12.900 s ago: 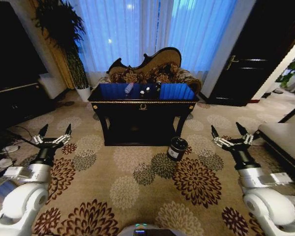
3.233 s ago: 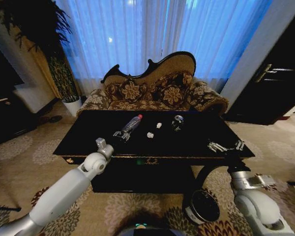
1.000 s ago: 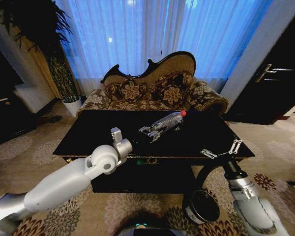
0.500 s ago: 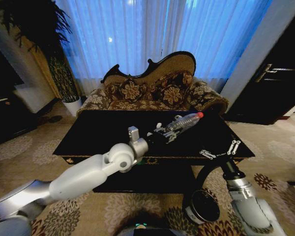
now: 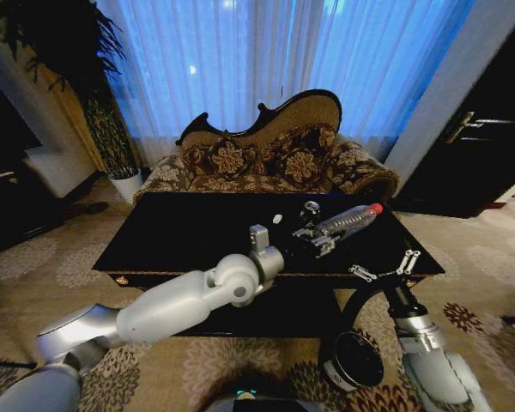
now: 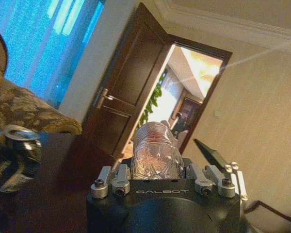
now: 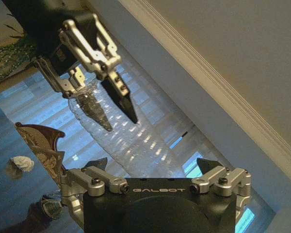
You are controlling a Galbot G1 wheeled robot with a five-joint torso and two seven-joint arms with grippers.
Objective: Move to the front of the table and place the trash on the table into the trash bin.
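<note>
The clear ribbed plastic bottle with a red cap (image 5: 350, 220) is clamped in the left gripper (image 5: 313, 239), held in the air above the right half of the large glossy black table with gold trim (image 5: 154, 236), cap pointing away from the arm towards the table's right end. The left wrist view looks straight along the bottle's (image 6: 155, 154) ribbed body between the closed fingers, and also shows the small dark round can (image 6: 12, 158) standing on the tabletop just beside the gripper, cut off at the frame edge. In the head view that can (image 5: 310, 209) sits just behind the gripper, with one crumpled white paper bit (image 5: 277, 219) beside it (a second bit is not visible from here). The right gripper (image 5: 383, 268) waits near the table's front right corner, fingers spread apart; its wrist view looks up at the left gripper (image 7: 97, 63) pinching the bottle and catches a white paper bit (image 7: 20, 163) lower down. Below it the small black round trash bin (image 5: 354, 360) stands on the carpet, just left of the right arm. Counted: one bottle, one can, one bin.
</note>
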